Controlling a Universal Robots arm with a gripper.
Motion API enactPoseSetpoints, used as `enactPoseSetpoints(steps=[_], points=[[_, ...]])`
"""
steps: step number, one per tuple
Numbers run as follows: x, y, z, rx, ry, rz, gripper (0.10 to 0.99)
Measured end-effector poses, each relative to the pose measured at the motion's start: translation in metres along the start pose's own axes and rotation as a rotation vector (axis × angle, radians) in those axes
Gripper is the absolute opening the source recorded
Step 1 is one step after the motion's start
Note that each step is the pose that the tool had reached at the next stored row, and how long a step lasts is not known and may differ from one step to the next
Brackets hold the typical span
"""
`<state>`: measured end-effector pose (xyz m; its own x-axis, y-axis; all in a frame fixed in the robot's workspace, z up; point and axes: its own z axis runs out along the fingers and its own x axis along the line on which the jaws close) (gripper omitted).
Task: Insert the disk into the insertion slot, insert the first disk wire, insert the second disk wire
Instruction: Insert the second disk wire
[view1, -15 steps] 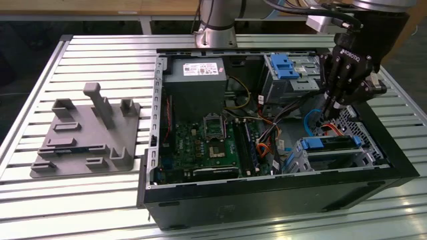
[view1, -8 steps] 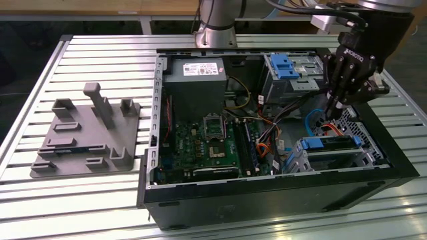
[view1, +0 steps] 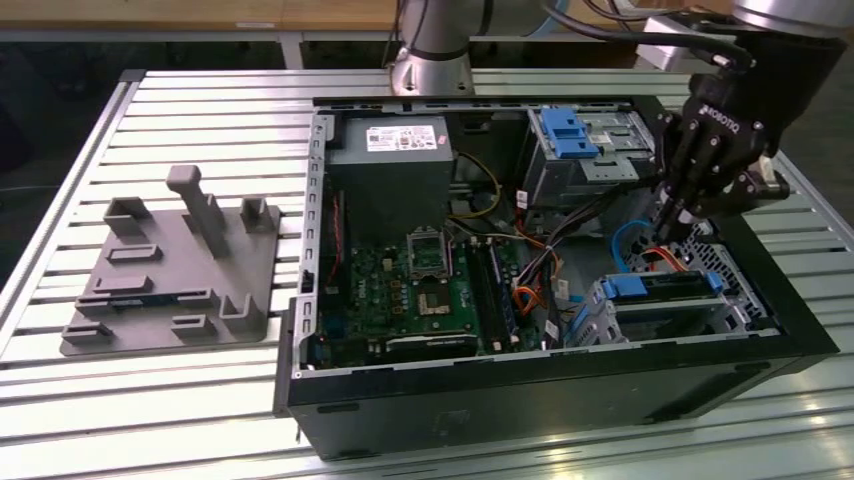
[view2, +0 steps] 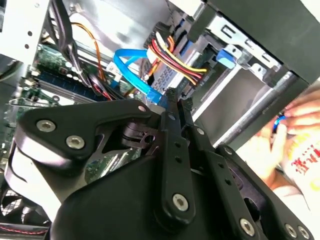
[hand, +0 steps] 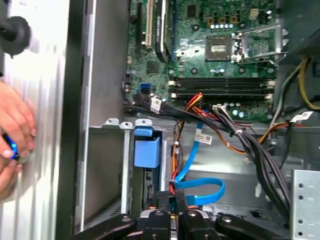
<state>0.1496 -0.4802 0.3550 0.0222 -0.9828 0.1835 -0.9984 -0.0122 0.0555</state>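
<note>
Inside the open computer case (view1: 534, 380) on the slatted metal table (view1: 200, 400), we see the disk (view1: 663, 287) already seated in the insertion slot (view1: 727, 310), its blue carrier framing the silver body. The case also holds the green motherboard (view1: 414, 300), a power supply (view1: 390, 150) toward the far wall, and a taller grey cage with a blue clip (view1: 567, 135). Beside the case lies a grey plastic fixture (view1: 174, 270).

The gripper (view1: 663, 232) hangs just above the end of the disk nearest the cables, its fingers drawn narrow. In the second wrist view the fingertips (view2: 172, 100) sit close together at a flat blue cable (view2: 132, 72) and a red-yellow-black wire bundle (view2: 175, 57); we cannot tell whether they actually pinch a connector, as the gripper body covers that spot. In the first wrist view a person's hand (hand: 12, 127), cut off at the edge, rests outside the case.
</note>
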Motion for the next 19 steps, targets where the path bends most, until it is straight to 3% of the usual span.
enactPoseSetpoints(steps=[2,3,9,15,19], points=[[0.0037,0.0,0.0009,0.001,-0.0222,-0.001,0.161],[0.0061,0.0001,0.0014,0.001,-0.0259,-0.001,0.161],[0.0198,0.0007,0.0047,0.001,-0.0322,0.001,0.161],[0.0221,0.0006,0.0086,-0.006,-0.0351,0.043,0.161],[0.0248,-0.0007,0.0134,-0.007,-0.0425,0.049,0.161]])
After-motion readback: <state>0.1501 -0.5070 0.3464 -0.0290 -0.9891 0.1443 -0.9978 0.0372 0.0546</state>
